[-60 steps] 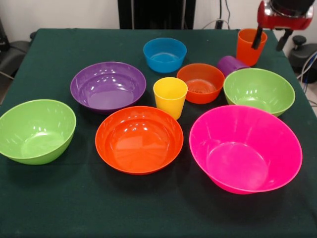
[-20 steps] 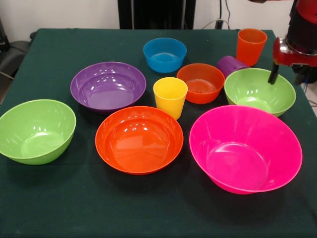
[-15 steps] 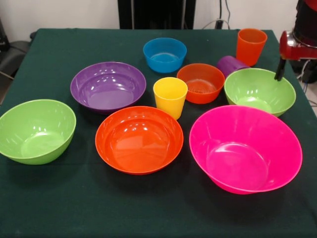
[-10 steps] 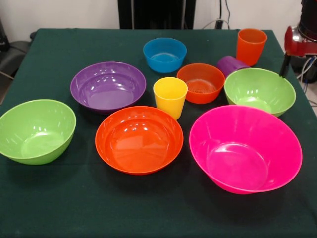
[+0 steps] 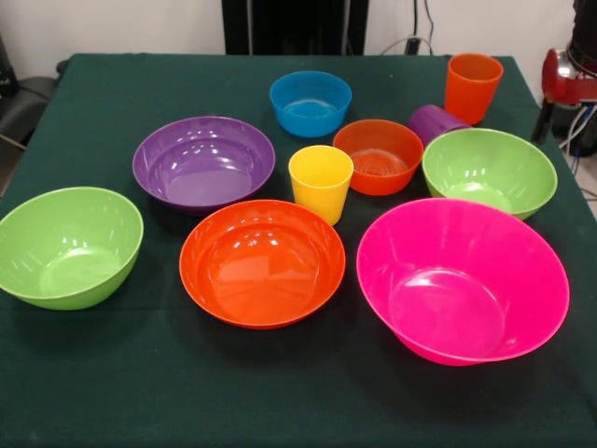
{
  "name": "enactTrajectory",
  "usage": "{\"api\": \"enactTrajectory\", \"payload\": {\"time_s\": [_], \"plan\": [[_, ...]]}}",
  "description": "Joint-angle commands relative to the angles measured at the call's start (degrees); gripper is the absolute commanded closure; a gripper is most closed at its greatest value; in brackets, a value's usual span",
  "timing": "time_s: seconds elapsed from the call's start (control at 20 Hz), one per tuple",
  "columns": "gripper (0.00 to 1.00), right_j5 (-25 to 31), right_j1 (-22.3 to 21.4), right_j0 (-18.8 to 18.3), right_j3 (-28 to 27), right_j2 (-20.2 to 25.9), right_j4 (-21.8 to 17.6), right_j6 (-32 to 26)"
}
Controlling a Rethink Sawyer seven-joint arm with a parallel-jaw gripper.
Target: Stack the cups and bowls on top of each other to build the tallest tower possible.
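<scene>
The robot's claw (image 5: 550, 112) shows only partly at the right edge of the front view, at about two o'clock: a red body with one dark finger hanging down beside the table, so whether it is wide or narrow cannot be told, and it holds nothing. Near it, toward nine o'clock, stands the orange cup (image 5: 472, 86), upright. The purple cup (image 5: 435, 122) lies on its side, touching a green bowl (image 5: 489, 172). The small orange bowl (image 5: 378, 156), yellow cup (image 5: 320, 182) and blue bowl (image 5: 311, 103) sit near the centre. The pink bowl (image 5: 462, 278), large orange bowl (image 5: 262, 262), purple bowl (image 5: 203, 162) and second green bowl (image 5: 69, 245) ring the near side. All but the purple cup rest mouths up, likely spread for easy picking; no tower exists yet.
</scene>
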Motion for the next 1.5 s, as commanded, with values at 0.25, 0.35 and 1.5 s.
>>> {"api": "enactTrajectory", "payload": {"time_s": [0.25,0.35,1.5], "plan": [[0.0,1.07,8.88,0.46,-4.4,1.61,-1.61,6.94],[0.0,1.22,9.06,0.5,-4.76,1.37,-1.58,6.89],[0.0,-0.47,11.27,1.57,-6.39,0.14,-0.88,6.63]]}}
